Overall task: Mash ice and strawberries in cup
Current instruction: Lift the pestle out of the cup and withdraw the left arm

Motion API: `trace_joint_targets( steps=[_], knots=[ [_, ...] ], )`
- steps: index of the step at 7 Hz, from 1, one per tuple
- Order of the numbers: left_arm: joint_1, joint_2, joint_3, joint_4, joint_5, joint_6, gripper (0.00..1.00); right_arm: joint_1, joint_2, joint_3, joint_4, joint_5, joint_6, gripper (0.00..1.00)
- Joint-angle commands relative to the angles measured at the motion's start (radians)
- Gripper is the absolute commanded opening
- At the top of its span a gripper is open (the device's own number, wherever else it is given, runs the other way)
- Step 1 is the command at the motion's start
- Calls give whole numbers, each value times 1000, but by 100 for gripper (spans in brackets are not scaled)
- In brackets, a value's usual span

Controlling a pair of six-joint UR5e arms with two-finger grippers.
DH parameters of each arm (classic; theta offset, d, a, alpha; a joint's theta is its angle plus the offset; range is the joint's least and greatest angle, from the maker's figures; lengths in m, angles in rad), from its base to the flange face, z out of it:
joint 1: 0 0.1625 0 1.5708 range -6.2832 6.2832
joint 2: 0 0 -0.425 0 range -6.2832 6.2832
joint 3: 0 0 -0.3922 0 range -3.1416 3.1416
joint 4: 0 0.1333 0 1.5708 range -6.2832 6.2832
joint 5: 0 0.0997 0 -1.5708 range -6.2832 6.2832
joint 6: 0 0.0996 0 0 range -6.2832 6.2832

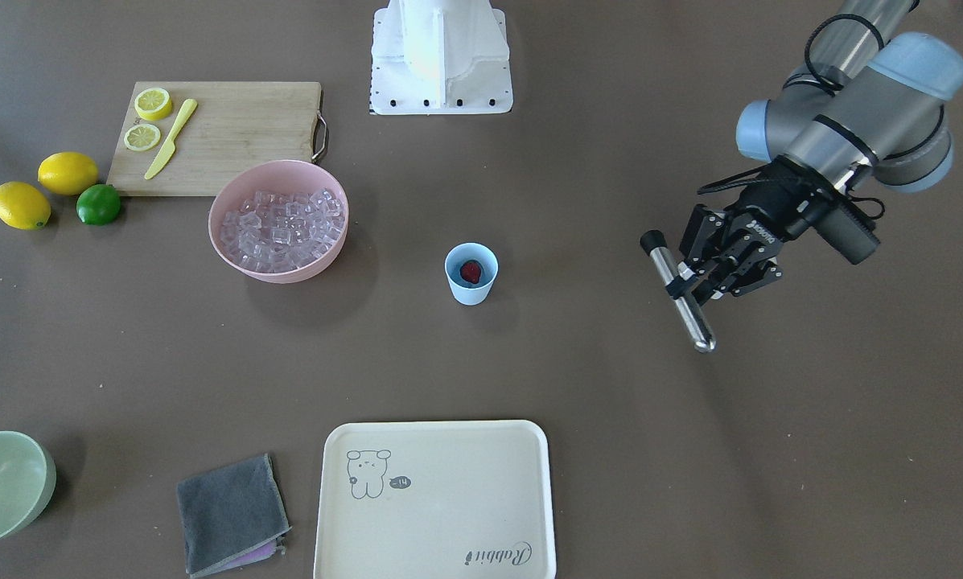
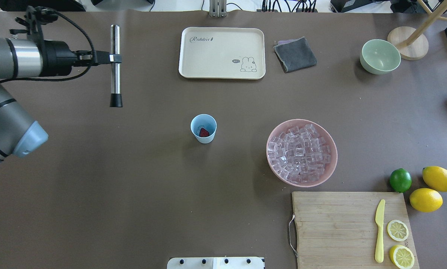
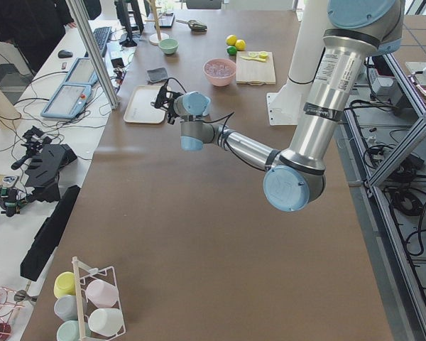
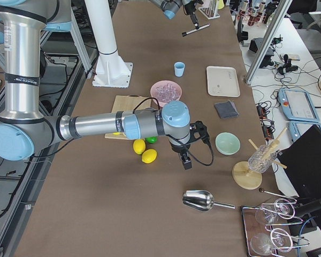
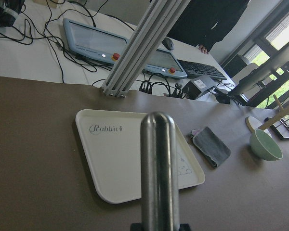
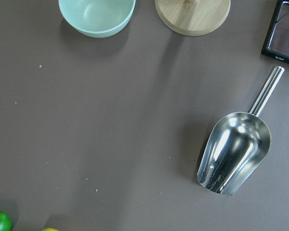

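My left tool (image 1: 694, 281) is clamped across the middle of a steel muddler (image 1: 690, 315), holding it in the air over the desk (image 1: 578, 378) on the robot's left side. The muddler lies roughly level, with its black-capped end pointing back toward the robot's base and its rounded steel end pointing toward the opposite edge of the desk.

The cup (image 1: 471, 277) stands upright near the middle of the desk, well apart from the muddler. The strawberry (image 1: 471, 272) sits inside it at the bottom. I see no cubes in the cup. The ice (image 1: 281, 229) is heaped in the pink bowl (image 1: 288, 273), which stands on the cup's other side, near the corner of the cutting board (image 1: 240, 137).

My right tool (image 4: 186, 159) shows only in the side view, hanging over the desk's far right end, and I cannot tell whether it is open or closed. Its wrist camera looks straight down on a metal scoop (image 6: 233, 156) lying on the desk and the edge of the pale green bowl (image 6: 97, 17).
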Motion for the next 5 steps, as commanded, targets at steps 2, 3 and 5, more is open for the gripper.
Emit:
trace_joint_targets(
  steps=[2,3,5],
  knots=[
    [-209,183,16,203,-369,42,0,7,-29,6,1,8,0,99],
    [-207,284,53,207,-369,176,0,14,-32,8,0,10,0,99],
    [-213,382,207,186,-362,428,0,19,-39,5,0,4,0,99]
  ],
)
